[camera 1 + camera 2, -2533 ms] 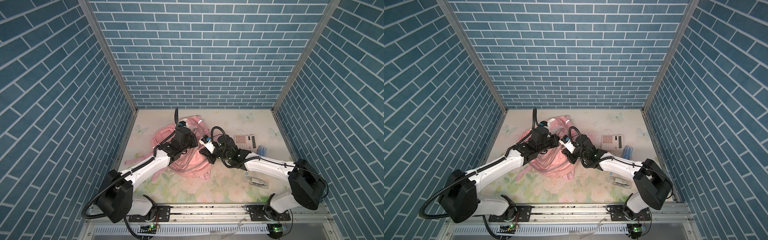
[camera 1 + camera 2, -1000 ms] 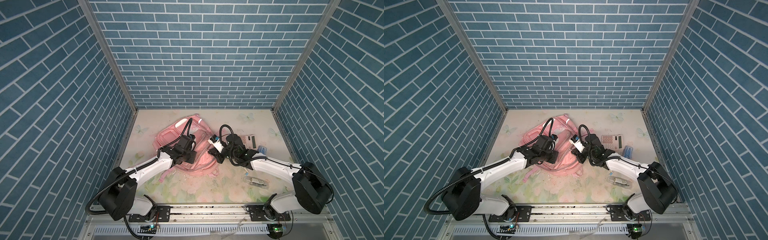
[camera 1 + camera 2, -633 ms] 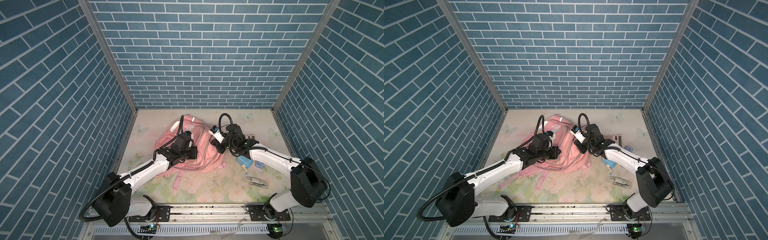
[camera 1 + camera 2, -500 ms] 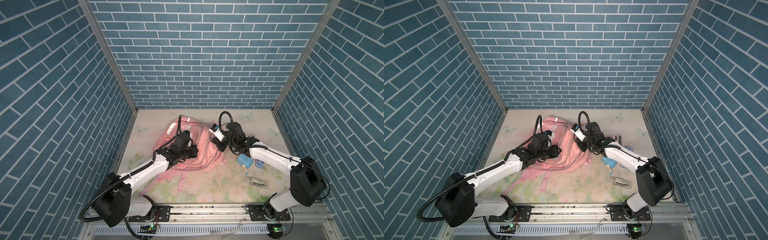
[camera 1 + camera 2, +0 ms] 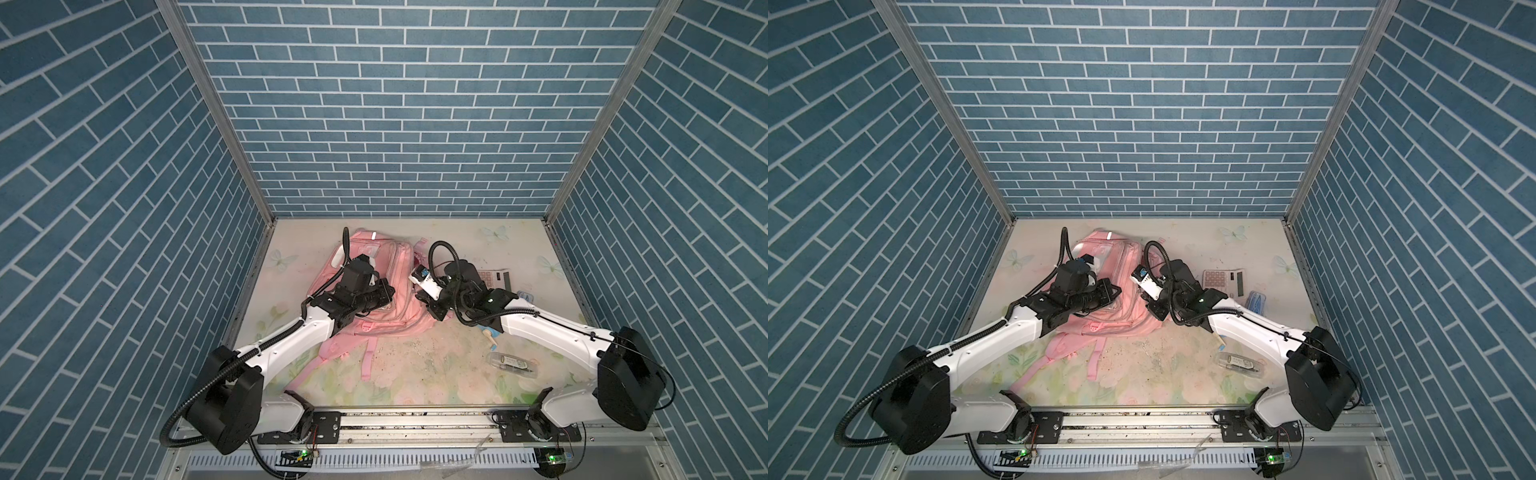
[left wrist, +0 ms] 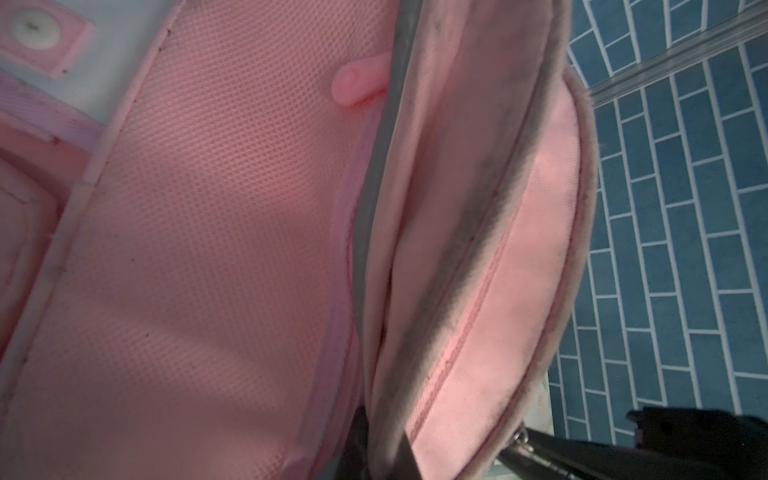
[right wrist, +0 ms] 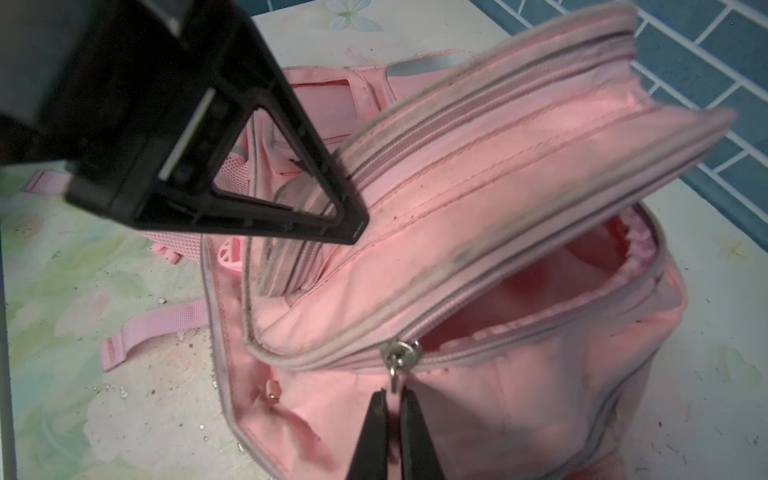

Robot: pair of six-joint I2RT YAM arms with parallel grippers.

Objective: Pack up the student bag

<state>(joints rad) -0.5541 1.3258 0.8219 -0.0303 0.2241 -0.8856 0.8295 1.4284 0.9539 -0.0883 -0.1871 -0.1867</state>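
Note:
The pink student bag point(image 5: 397, 266) point(image 5: 1129, 270) lies left of the middle, straps trailing toward the front edge. My left gripper point(image 5: 388, 293) point(image 5: 1116, 293) point(image 6: 376, 444) is shut on the edge of the bag's front flap point(image 7: 478, 174) and holds it raised, so the main compartment point(image 7: 540, 299) gapes open. In the right wrist view the left gripper's black finger point(image 7: 257, 187) bites that flap. My right gripper point(image 5: 432, 312) point(image 5: 1156, 312) point(image 7: 392, 401) is shut on the metal zipper pull point(image 7: 394, 376) at the compartment's near corner.
A calculator point(image 5: 494, 275) point(image 5: 1224, 280) lies right of the bag, with a blue case point(image 5: 524, 297) point(image 5: 1256, 301) beyond it. A clear tube case point(image 5: 513, 363) point(image 5: 1241, 360) sits front right. A small blue item point(image 5: 489, 334) point(image 5: 1221, 341) lies under the right arm. Brick walls enclose three sides.
Both grippers stayed shut on the bag while it was turned, so its straps now trail farther forward. In the last half second the right gripper drew back toward the front.

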